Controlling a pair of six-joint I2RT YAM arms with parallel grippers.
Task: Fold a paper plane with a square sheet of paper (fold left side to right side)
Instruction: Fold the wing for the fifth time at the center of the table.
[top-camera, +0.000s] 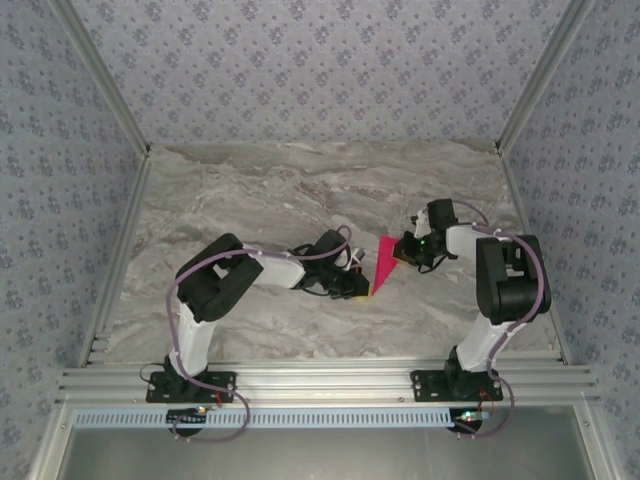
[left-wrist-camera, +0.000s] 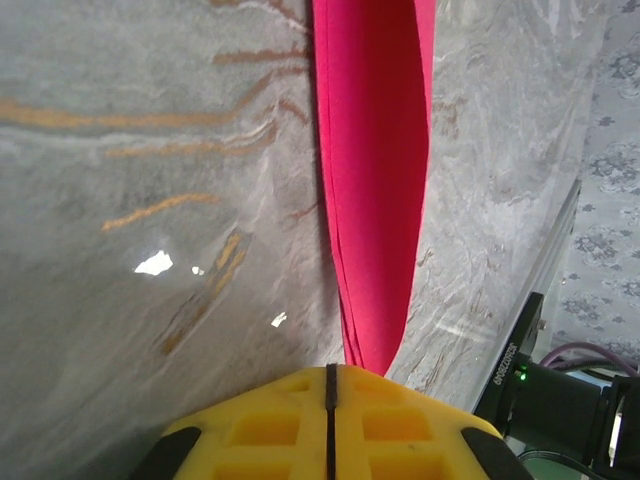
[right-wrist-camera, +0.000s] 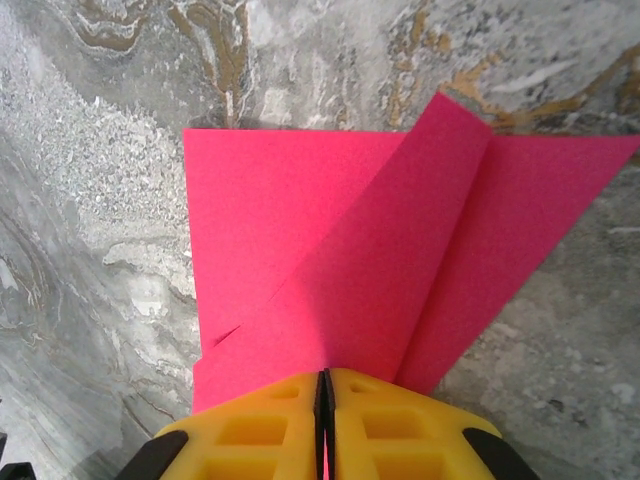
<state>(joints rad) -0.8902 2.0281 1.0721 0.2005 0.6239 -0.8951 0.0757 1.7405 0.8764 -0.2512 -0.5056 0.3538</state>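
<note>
The magenta-pink paper plane (top-camera: 384, 262) is a narrow pointed dart, held just above the marble table (top-camera: 280, 190) between both arms. My left gripper (top-camera: 361, 288) is shut at its pointed near tip. In the left wrist view the dart (left-wrist-camera: 372, 170) runs straight away from the closed yellow fingertips (left-wrist-camera: 400, 415) of the gripper (left-wrist-camera: 330, 370), its stacked layers meeting at the seam. My right gripper (top-camera: 404, 250) holds the wide end. In the right wrist view the folded flaps (right-wrist-camera: 330, 250) spread out from the gripper (right-wrist-camera: 323, 375), with pink showing between the pads.
Aluminium rails (top-camera: 320, 380) border the table's near edge, and patterned walls (top-camera: 320, 60) enclose the back and sides. The right arm and its cables (left-wrist-camera: 560, 400) show at the lower right of the left wrist view. Bare marble lies all round the paper.
</note>
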